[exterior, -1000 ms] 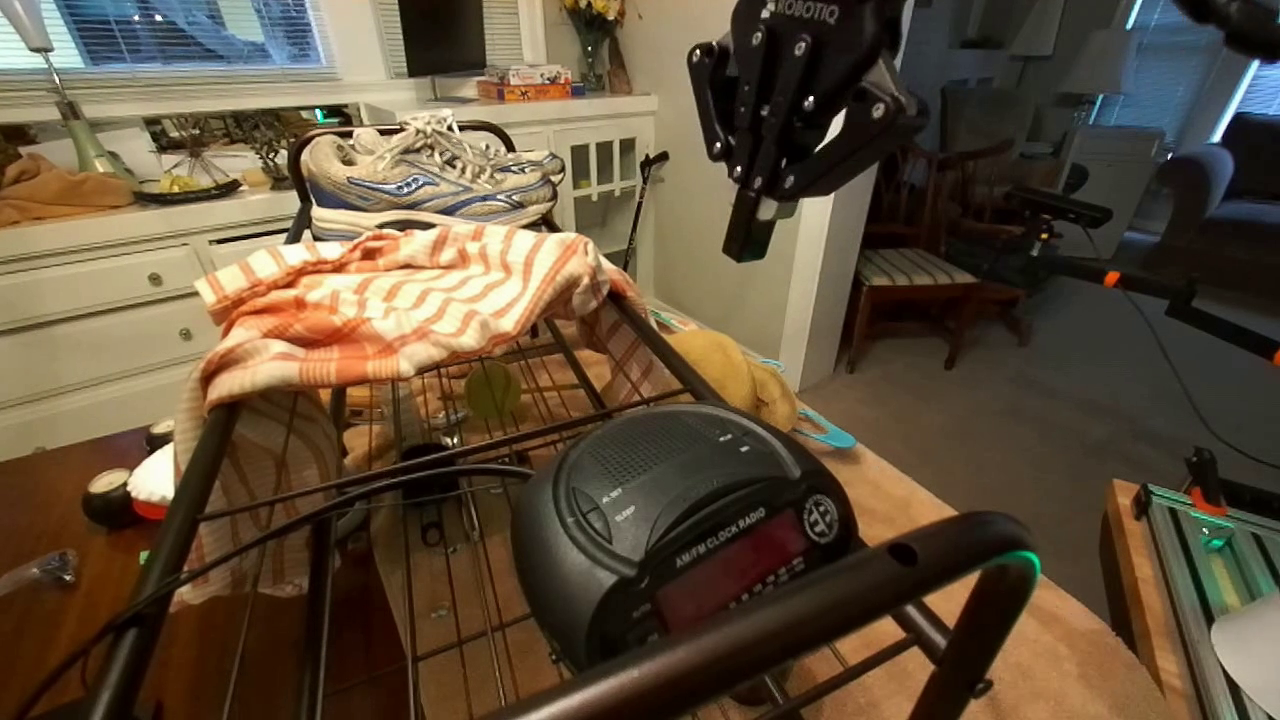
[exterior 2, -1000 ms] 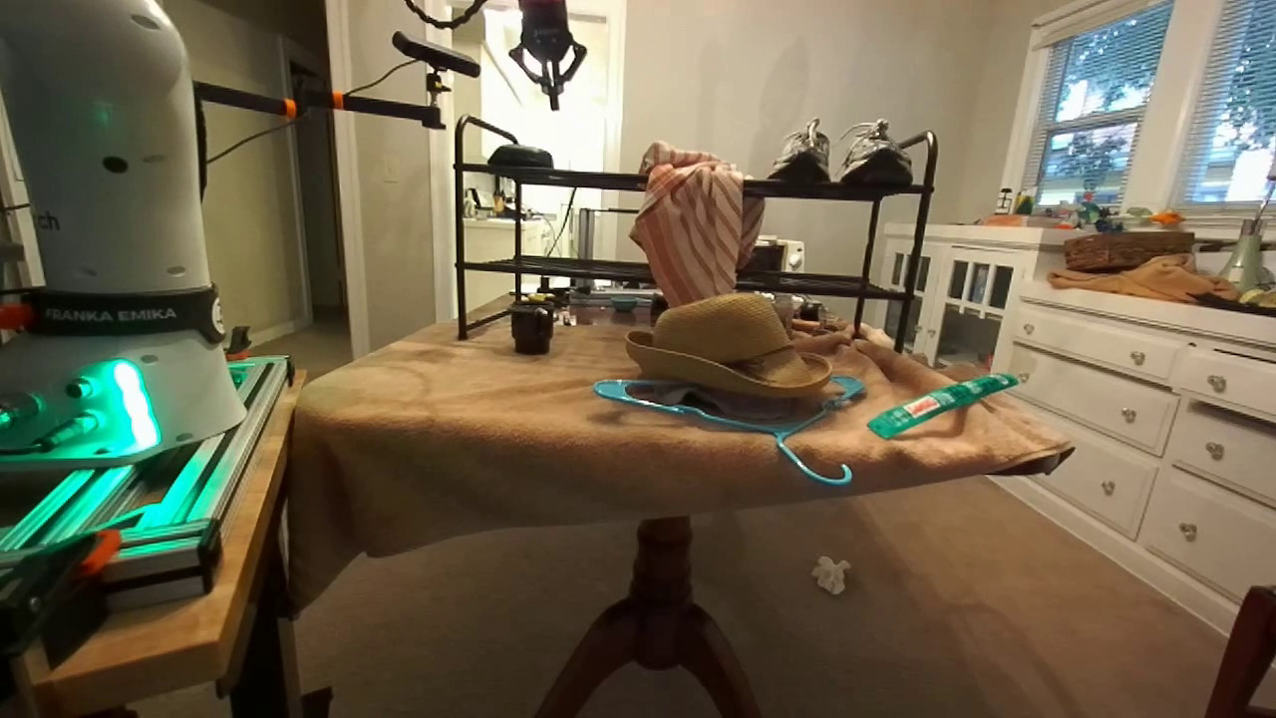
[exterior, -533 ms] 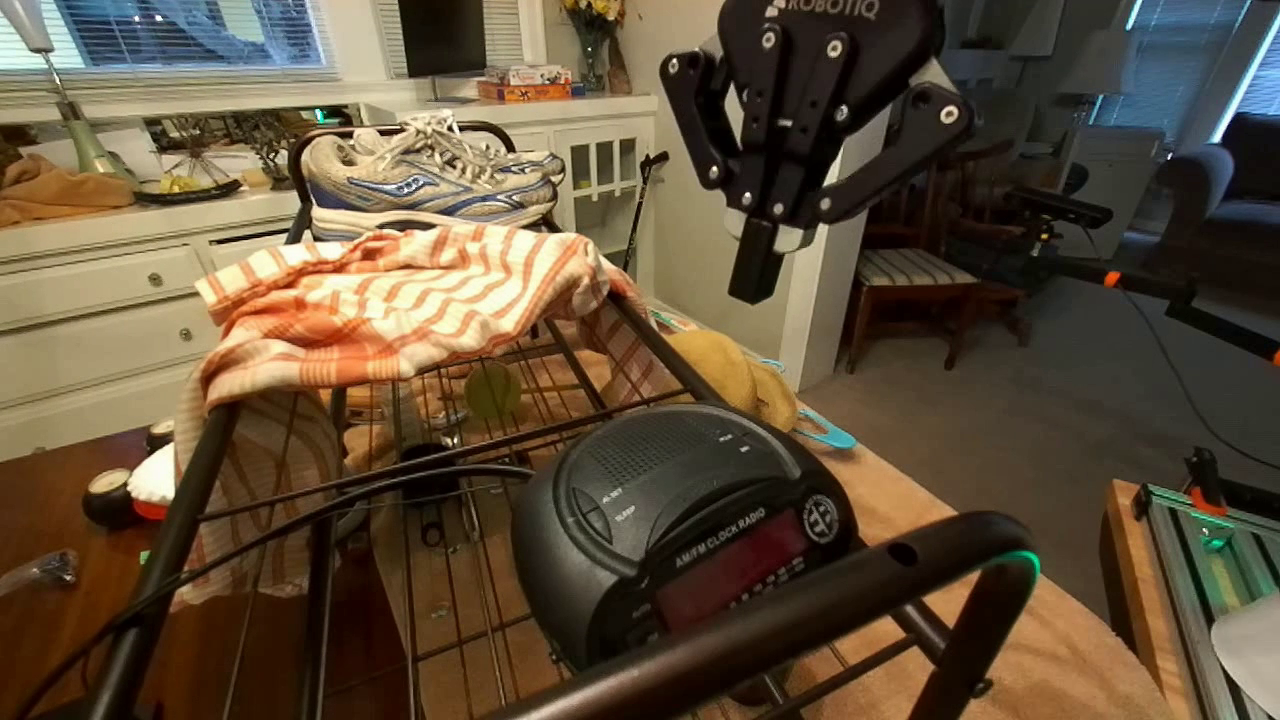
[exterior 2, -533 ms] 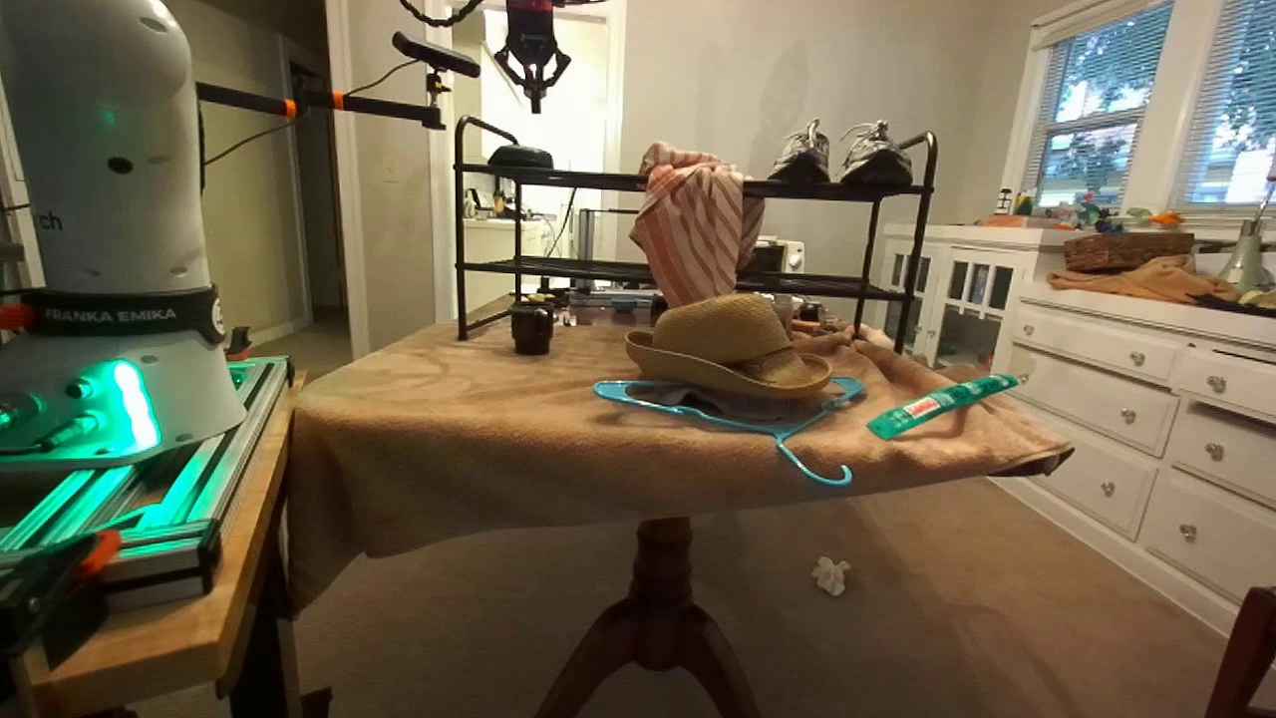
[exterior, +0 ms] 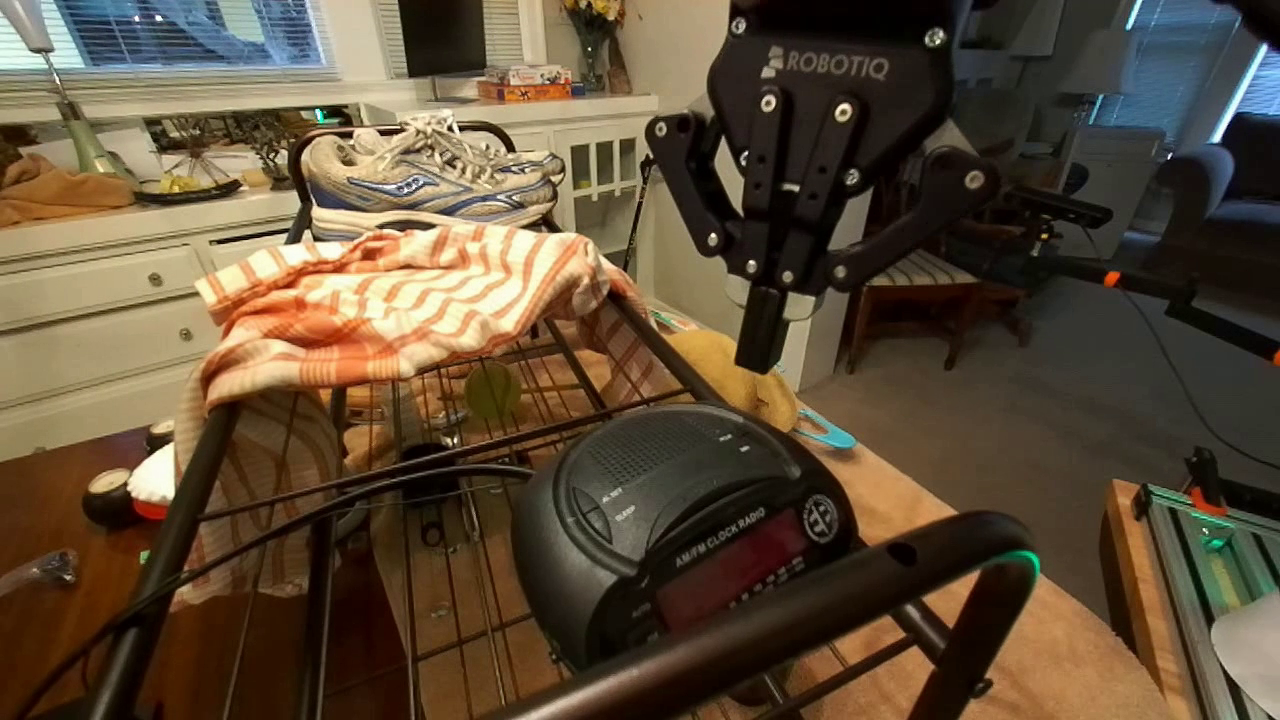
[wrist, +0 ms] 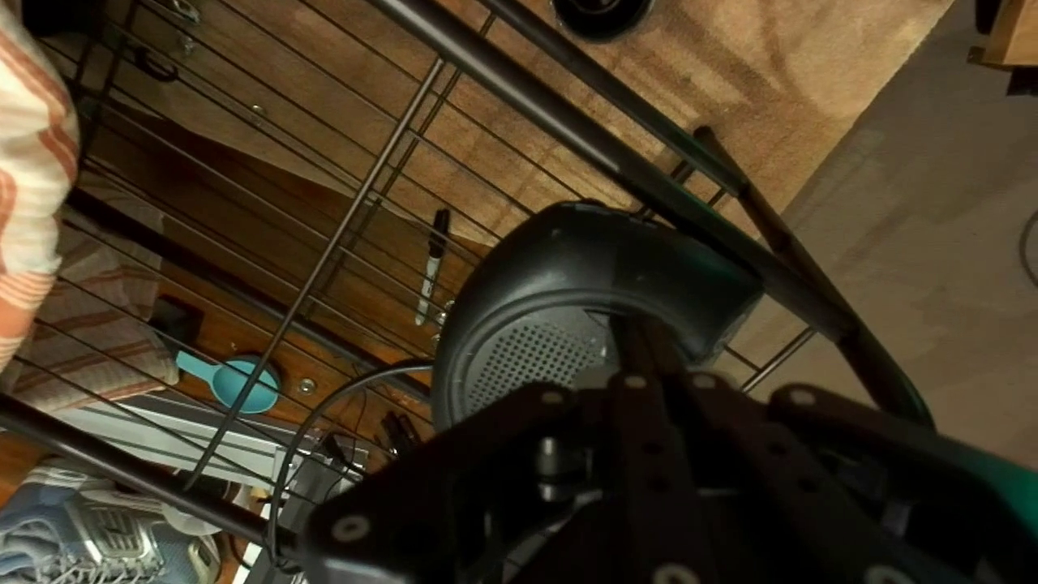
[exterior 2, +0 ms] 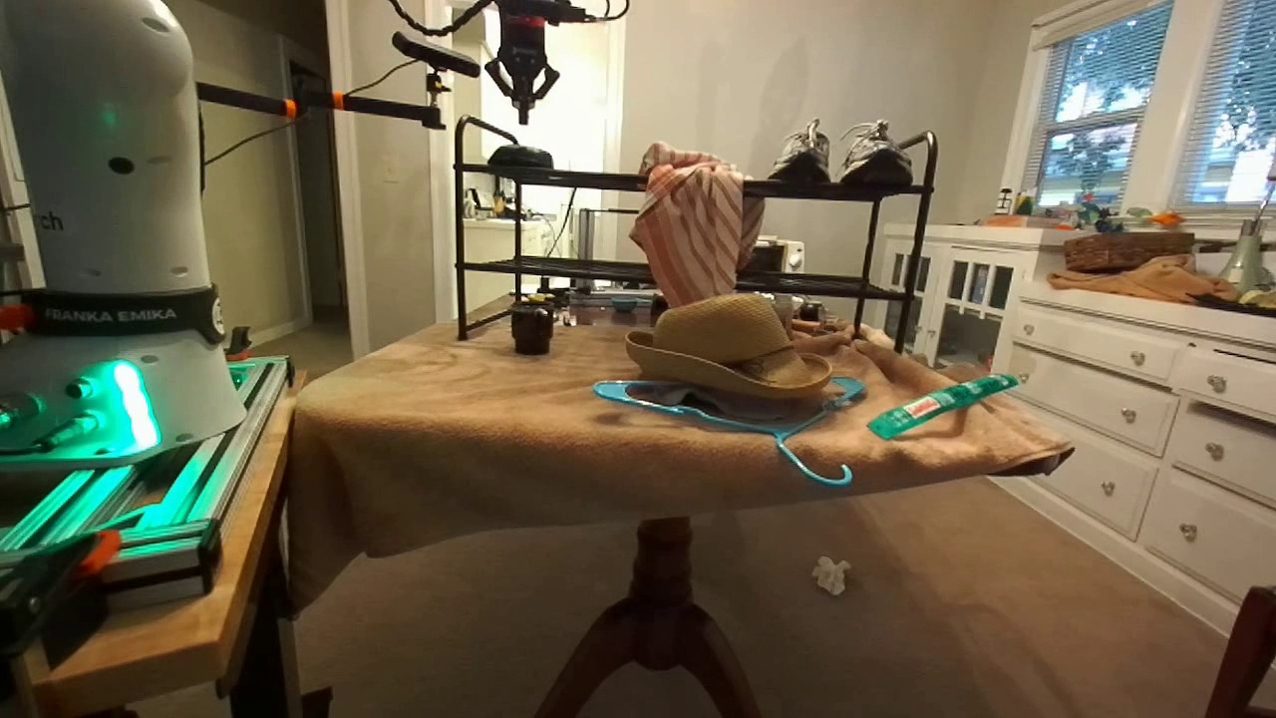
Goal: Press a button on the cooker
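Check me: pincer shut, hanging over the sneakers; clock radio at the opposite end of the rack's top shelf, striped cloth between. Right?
Not quite: the pincer hangs over the clock radio, not the sneakers, as an exterior view shows. The rest stands: pincer shut, striped cloth between those two.

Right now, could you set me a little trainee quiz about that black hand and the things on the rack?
1. True or false: the hand is touching the clock radio.
2. The hand's fingers are: A, spread wide; B, closed together; C, gripping the clock radio.
3. What is draped over the rack between the clock radio and the shoes?

Key: 1, false: a gap shows in both exterior views; 2, B; 3, a striped cloth.
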Tool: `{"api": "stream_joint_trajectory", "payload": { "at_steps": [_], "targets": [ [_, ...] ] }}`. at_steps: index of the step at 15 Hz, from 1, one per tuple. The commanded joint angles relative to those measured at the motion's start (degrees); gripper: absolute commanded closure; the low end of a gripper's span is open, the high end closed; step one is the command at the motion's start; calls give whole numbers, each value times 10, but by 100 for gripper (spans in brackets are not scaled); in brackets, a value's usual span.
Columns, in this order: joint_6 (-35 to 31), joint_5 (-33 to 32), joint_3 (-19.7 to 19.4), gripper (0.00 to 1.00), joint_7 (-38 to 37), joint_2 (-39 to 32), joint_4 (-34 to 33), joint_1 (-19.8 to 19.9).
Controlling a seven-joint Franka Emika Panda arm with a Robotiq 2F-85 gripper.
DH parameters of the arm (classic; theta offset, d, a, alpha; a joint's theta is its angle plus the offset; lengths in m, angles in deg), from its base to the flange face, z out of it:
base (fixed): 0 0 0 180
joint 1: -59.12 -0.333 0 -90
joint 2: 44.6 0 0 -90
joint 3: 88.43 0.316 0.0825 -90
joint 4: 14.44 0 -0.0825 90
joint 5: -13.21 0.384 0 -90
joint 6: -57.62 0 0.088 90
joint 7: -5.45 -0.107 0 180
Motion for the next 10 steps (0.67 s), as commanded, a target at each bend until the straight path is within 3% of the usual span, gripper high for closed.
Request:
{"api": "stream_joint_trajectory", "payload": {
  "at_steps": [1,10],
  "targets": [
    [-2,19,6,100,1,-11,-5,1],
    [-50,27,9,100,-7,-23,12,4]
  ]
}}
